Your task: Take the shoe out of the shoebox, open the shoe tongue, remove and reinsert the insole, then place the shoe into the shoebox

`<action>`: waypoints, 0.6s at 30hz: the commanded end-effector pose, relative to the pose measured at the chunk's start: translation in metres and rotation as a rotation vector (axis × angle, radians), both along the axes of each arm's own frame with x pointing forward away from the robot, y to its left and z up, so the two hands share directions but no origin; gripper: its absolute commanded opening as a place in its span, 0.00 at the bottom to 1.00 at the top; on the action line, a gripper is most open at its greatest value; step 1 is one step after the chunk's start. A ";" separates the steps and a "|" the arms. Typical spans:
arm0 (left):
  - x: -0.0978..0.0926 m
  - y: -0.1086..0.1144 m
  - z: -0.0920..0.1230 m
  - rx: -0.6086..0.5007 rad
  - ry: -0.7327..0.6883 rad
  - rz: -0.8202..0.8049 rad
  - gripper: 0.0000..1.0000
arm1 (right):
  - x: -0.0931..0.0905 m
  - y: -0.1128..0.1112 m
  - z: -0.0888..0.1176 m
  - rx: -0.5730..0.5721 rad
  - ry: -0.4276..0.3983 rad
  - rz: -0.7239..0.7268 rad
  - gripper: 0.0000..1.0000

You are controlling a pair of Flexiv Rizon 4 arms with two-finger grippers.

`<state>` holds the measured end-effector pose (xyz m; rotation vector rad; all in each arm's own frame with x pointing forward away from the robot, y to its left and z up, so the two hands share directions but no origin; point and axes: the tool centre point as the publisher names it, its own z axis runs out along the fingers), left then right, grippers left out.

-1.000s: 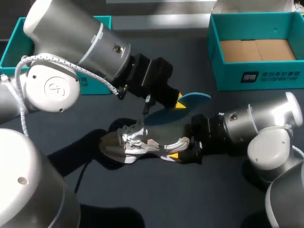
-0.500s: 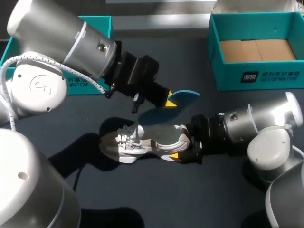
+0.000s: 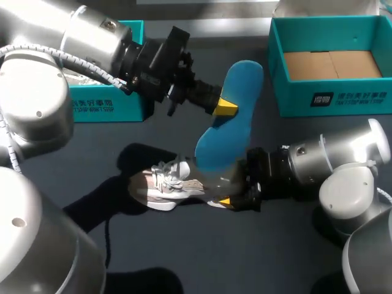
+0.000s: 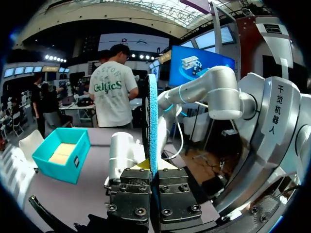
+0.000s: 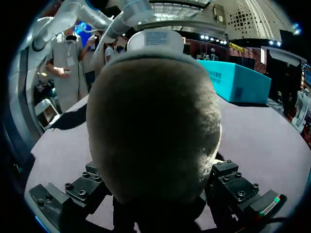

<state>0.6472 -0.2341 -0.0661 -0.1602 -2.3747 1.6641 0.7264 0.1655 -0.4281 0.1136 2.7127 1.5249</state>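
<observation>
Head view: the shoe [image 3: 174,184] lay on the counter [image 3: 288,257], lower centre; above it the left tool [image 3: 223,107] pinched the blue insole [image 3: 236,92] by its edge; the right tool [image 3: 233,188] clamped the heel. That narrow pinch could let the blue insole swing or slip.

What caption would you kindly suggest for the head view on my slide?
Left claw holds the blue insole upright above the white sneaker, steadied at its heel by the right claw.

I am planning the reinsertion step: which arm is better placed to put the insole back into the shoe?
Left: the left gripper pinches the insole just above the shoe, while the right gripper clamps the shoe's heel.
</observation>
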 end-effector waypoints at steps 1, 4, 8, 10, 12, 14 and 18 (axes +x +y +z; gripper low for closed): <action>-0.002 0.001 -0.004 -0.076 0.086 -0.001 0.00 | 0.001 0.002 -0.006 -0.004 -0.002 -0.002 0.00; -0.002 0.001 -0.004 -0.076 0.086 -0.001 0.00 | 0.001 0.002 -0.006 -0.004 -0.002 -0.002 0.00; -0.002 0.001 -0.004 -0.076 0.086 -0.001 0.00 | 0.001 0.002 -0.006 -0.004 -0.002 -0.002 0.00; -0.002 0.001 -0.004 -0.076 0.086 -0.001 0.00 | 0.001 0.002 -0.006 -0.004 -0.002 -0.002 0.00; -0.006 -0.001 0.004 -0.081 0.186 0.065 0.00 | 0.001 0.002 -0.006 -0.004 -0.002 -0.002 0.00; -0.008 0.001 0.013 -0.069 0.355 0.148 0.00 | 0.001 0.002 -0.006 -0.004 -0.002 -0.002 0.00; -0.013 0.010 0.034 -0.057 0.568 0.202 0.00 | 0.001 0.002 -0.006 -0.004 -0.002 -0.002 0.00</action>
